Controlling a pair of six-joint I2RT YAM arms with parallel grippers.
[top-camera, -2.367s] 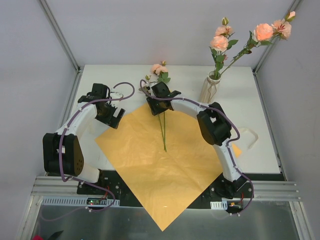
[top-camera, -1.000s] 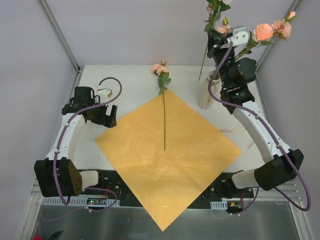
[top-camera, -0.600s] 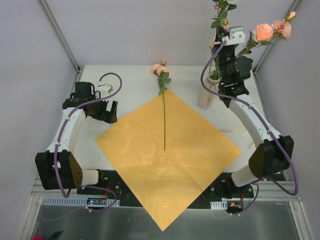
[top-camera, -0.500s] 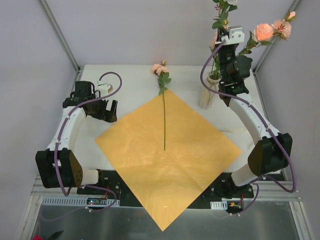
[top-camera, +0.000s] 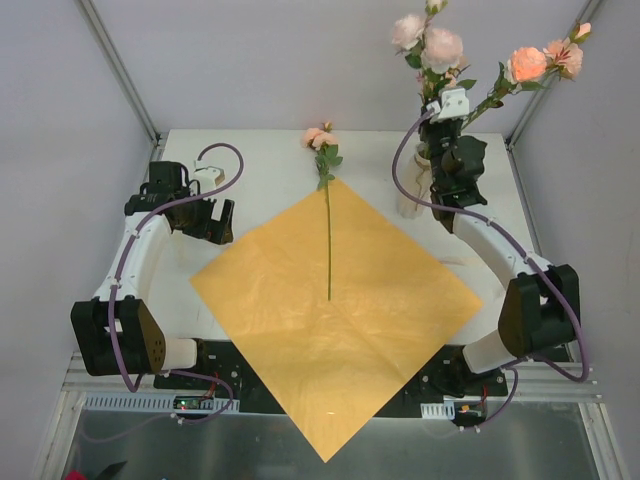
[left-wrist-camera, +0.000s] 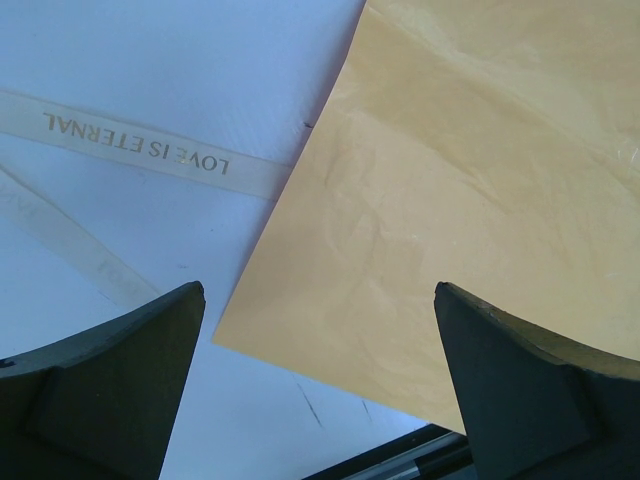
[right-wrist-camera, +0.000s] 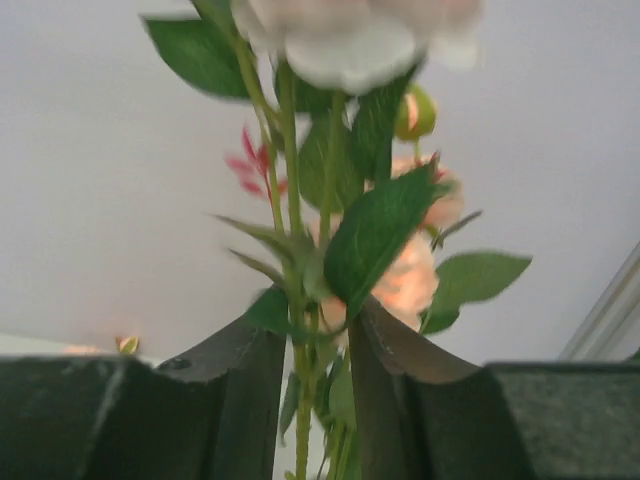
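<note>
Two risks: the stem, loose between the opening right fingers above the vase at the far right of the surface, could snag other blooms or tip the vase; left fingers hang apart over paper

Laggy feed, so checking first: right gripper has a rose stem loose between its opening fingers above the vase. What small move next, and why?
Probably open the right gripper a little more, to let the stem settle in the vase. It is opening around the rose stem just above the vase, and the stem's lower end is probably inside the vase.
</note>
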